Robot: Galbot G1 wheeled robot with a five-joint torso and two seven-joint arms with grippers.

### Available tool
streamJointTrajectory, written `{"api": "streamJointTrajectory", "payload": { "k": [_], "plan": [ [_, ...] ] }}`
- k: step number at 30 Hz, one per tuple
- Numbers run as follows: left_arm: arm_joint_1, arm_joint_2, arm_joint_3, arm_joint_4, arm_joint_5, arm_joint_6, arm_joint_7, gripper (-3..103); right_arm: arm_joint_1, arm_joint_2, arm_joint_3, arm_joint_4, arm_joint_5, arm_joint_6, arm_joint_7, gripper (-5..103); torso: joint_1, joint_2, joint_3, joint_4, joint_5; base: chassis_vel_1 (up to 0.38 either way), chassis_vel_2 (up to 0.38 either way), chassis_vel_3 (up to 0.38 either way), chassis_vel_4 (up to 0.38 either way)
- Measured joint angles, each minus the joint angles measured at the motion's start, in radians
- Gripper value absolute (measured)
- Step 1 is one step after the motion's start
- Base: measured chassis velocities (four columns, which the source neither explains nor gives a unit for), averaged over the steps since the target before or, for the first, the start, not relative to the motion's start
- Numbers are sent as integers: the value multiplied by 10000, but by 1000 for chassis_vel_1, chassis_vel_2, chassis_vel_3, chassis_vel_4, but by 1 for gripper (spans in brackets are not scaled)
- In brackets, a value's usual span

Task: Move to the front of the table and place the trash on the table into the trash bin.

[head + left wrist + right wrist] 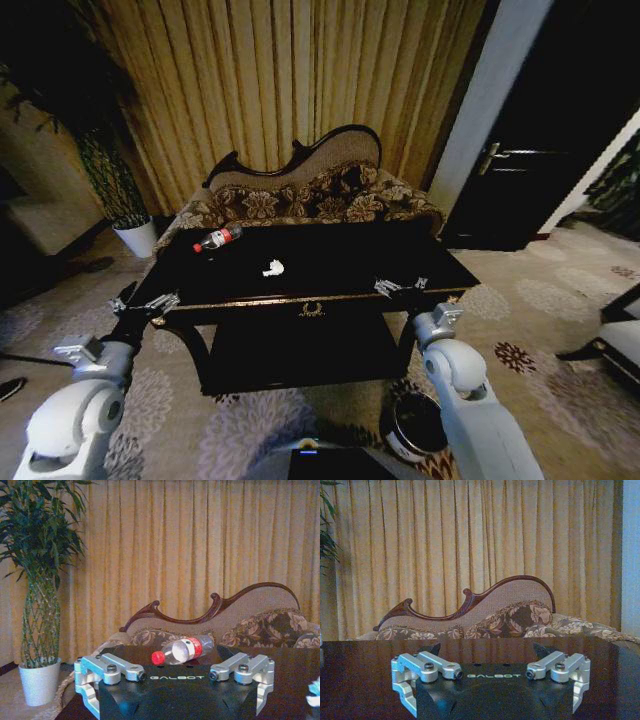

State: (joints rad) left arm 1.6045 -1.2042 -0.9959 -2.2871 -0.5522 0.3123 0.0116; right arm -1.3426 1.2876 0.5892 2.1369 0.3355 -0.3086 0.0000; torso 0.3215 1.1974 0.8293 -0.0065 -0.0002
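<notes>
On table (330, 262), bottle (183, 650), paper (273, 267), floor bin (418, 424)

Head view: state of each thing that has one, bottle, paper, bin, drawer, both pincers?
Clear plastic bottle with red cap: lying on its side, capped, on the black glossy table.
Crumpled white paper: loose on the tabletop.
Small black trash bin: upright on the floor, open top.
Drawer with gold pull: closed.
Left pincer: open, empty.
Right pincer: open, empty.

The head camera looks down from high up at the long shiny black table (300, 265). Both wrist cameras sit low at its front edge, facing the flowery carved sofa (520, 615).
</notes>
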Motion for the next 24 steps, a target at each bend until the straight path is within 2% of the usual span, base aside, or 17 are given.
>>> {"api": "streamJointTrajectory", "payload": {
  "k": [7,17,24],
  "plan": [
    [120,-170,13,-46,66,5,69,100,-176,29,-46,99,-127,67,0,100,4,-1,1,-1,1,-125,131,133,-128],
    [172,-230,15,-88,87,4,106,100,-103,11,-108,117,-152,52,0,100,-3,1,-1,1,0,-32,30,16,-30],
    [243,-261,-24,-145,68,0,110,100,-574,-2,-428,347,-1010,289,0,100,0,0,0,-3,0,-27,16,17,-9]
  ]
}}
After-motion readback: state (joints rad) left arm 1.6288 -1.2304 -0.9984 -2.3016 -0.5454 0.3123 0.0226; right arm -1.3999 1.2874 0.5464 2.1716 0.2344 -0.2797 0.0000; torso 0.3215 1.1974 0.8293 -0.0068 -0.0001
